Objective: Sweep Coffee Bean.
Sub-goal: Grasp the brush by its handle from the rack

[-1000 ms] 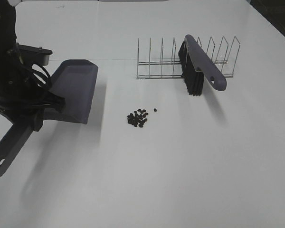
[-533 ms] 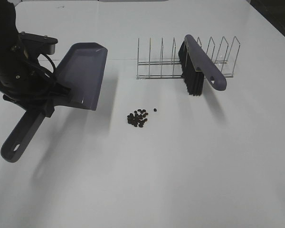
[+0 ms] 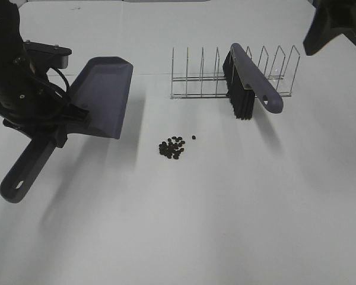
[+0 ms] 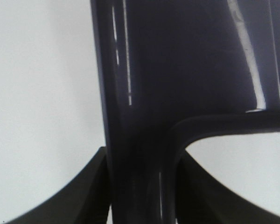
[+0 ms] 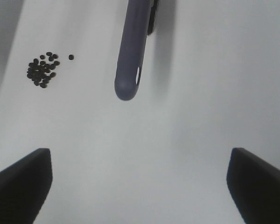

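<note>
One dustpan (image 3: 101, 95), left of the rack (image 3: 234, 74), clamped at its handle by the left gripper (image 4: 140, 196); the head and left wrist views show the grip. One brush (image 3: 249, 83) leans in the rack. The right gripper (image 5: 140, 186) has its jaws wide apart. Of coffee bean (image 3: 173, 148): one cluster and one stray, in front of the rack.

Since one second ago, the dustpan (image 3: 101, 98), gripped by the left claw (image 3: 54, 132), has moved farther back on the surface (image 3: 225, 225). A dark shape, probably the right arm (image 3: 338, 27), has entered the far right corner.
</note>
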